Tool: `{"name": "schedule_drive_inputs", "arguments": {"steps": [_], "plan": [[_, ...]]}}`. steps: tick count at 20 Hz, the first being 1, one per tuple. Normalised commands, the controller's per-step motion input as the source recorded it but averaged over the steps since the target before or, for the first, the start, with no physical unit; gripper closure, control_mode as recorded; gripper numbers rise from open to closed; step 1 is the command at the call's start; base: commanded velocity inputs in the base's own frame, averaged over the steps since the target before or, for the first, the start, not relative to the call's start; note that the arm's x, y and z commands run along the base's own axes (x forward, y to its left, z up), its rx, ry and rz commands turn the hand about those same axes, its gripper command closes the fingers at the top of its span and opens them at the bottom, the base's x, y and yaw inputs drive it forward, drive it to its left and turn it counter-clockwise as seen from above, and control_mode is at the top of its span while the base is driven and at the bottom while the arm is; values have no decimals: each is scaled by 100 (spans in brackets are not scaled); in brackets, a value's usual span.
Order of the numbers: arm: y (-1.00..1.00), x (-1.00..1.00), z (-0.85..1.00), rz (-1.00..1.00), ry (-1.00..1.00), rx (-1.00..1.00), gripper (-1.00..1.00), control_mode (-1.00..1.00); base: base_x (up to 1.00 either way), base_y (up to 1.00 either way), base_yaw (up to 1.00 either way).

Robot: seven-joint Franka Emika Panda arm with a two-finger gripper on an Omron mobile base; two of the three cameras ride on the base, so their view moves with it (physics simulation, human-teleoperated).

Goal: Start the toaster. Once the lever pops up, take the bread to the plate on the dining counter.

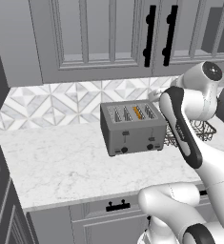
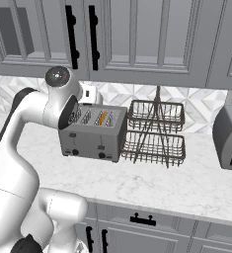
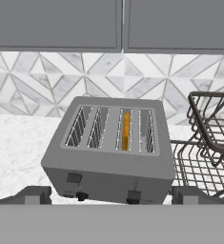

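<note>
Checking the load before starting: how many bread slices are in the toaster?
1. One bread slice stands in the toaster, third slot from the left in the hand view; the other three slots look empty.

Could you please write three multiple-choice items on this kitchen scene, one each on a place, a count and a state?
1. Where does the wire rack stand?
A. close beside the toaster, on the counter
B. on top of the toaster
C. on the floor

2. How many slots does the toaster have?
A. two
B. four
C. six

3. What is the state of the bread?
A. lying flat on the counter
B. held in the claw
C. standing in a toaster slot

Answers:
1. A, since the right base view shows the rack next to the toaster on the marble counter.
2. B, since the hand view shows four slots in a row.
3. C, since the orange slice sits upright in the third slot from the left in the hand view.
</note>
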Motion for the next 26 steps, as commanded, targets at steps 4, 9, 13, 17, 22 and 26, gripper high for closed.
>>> {"name": "schedule_drive_inputs", "arguments": {"steps": [4,9,13,17,22,26], "plan": [[0,0,0,0,0,0,-100,-100,0,0,0],[0,0,0,0,0,0,-100,-100,0,0,0],[0,0,0,0,0,0,-100,-100,0,0,0],[0,0,0,0,0,0,-100,-100,0,0,0],[0,0,0,0,0,0,-100,-100,0,0,0],[0,0,0,0,0,0,-100,-100,0,0,0]]}}
